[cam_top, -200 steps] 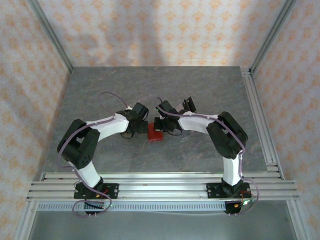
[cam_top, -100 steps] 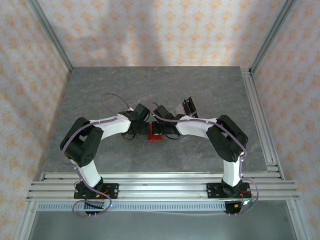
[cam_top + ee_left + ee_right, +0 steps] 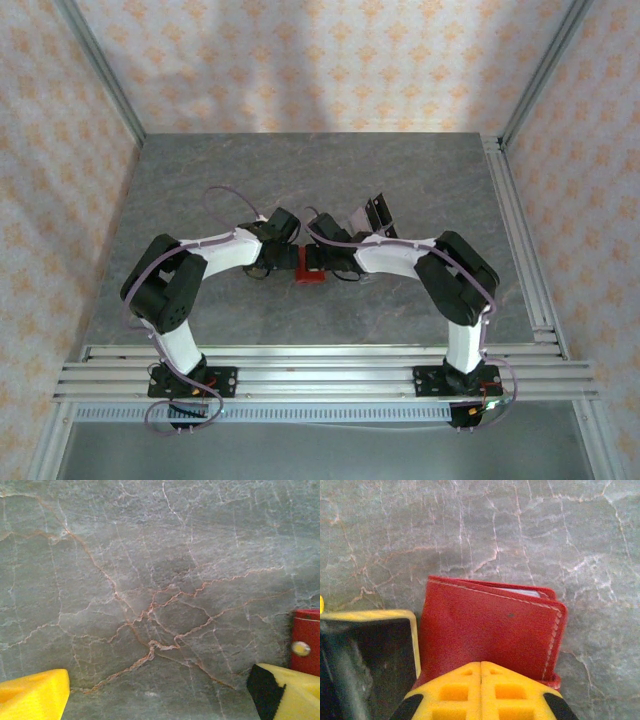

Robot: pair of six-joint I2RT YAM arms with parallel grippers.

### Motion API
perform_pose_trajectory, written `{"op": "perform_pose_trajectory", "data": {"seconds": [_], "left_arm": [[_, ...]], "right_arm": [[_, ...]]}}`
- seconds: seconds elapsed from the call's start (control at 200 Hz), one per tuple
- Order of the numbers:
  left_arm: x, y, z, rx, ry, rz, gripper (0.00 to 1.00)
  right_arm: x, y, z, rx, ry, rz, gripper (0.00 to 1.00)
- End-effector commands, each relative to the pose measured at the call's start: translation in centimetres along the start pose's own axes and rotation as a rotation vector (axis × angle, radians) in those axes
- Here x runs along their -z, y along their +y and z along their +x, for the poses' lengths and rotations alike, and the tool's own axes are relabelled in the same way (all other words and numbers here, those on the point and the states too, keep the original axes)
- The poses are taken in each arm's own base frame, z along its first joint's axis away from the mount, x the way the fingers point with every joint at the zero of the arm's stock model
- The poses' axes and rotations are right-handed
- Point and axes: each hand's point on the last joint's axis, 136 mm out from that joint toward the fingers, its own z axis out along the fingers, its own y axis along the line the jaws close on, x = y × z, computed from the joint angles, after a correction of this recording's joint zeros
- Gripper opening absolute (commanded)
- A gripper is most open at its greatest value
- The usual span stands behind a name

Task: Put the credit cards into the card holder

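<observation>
Sitting closed, right gripper point(image 3: 481, 680) overlaps the folded card holder's point(image 3: 490, 625) near edge. Left gripper point(image 3: 157, 692) is spread wide, one finger just beside the holder's side edge. Open tabletop point(image 3: 150, 555) lies ahead.

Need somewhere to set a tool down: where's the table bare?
Bare: far table up to the back wall; near strip between wallet and rail. Crowded: centre, left gripper and right gripper both at the wallet.
</observation>
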Motion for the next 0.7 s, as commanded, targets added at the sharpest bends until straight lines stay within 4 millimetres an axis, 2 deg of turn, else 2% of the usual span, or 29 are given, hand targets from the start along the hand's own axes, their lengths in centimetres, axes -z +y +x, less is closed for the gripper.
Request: {"op": "perform_pose_trajectory", "data": {"seconds": [0.0,0.17,0.45,0.541,0.691], "left_arm": [[-1.8,-0.1,1.2,-0.013,0.038,-0.025,0.95],[-2.0,0.0,1.3,-0.016,0.039,-0.034,0.94],[-2.4,-0.1,1.3,-0.010,0.044,-0.039,0.95],[-2.4,-0.2,1.3,-0.007,0.046,-0.038,0.94],[-2.2,-0.1,1.2,-0.007,0.044,-0.038,0.94]], "right_arm": [[-0.1,-4.1,8.3,0.032,0.272,0.128,0.00],[-0.7,-4.8,9.6,0.048,0.305,0.134,0.00],[-2.1,-8.1,13.9,0.181,0.363,0.308,0.00],[-1.9,-8.6,13.8,0.177,0.331,0.328,0.00],[-1.7,-9.3,14.9,0.137,0.338,0.333,0.00]]}}
